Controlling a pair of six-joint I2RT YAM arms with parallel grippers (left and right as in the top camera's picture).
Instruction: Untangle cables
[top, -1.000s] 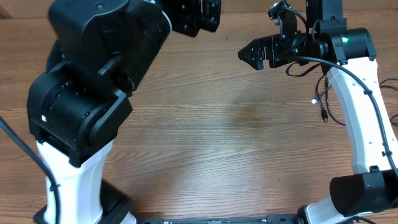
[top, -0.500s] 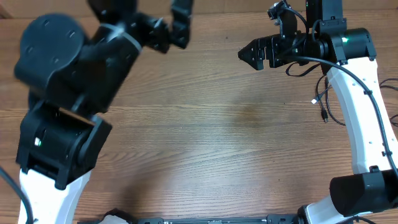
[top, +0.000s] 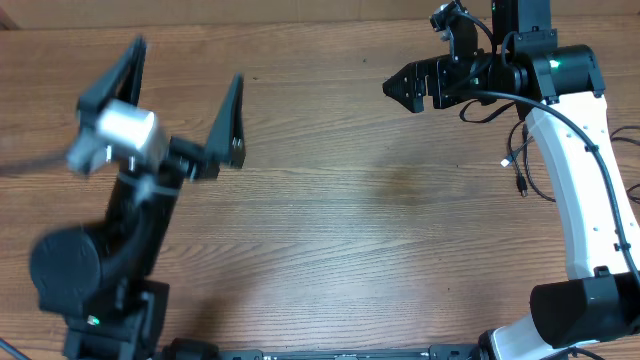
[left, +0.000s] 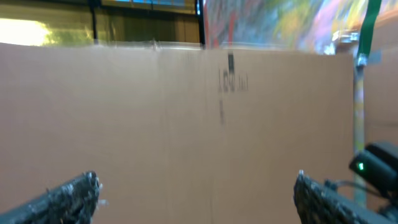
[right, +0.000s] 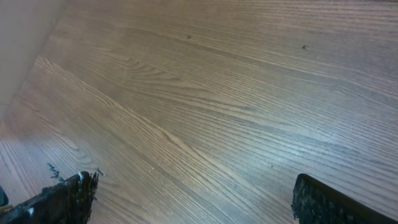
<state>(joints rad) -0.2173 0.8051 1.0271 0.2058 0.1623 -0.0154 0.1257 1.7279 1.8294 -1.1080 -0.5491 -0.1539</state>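
Left hand (top: 188, 60) gapes at a cardboard wall (left: 186, 124); cables (top: 521, 180) lie beside right arm (top: 580, 190).

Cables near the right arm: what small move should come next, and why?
Probably bring the right gripper toward the cables: its jaws stand open and empty over the bare table, while the cords lie beside its white arm, far from the left gripper.

Left hand (top: 188, 65) has swung leftward, tilting up

cables (top: 520, 182) partly behind right arm (top: 585, 190), left arm (top: 130, 235) blurred
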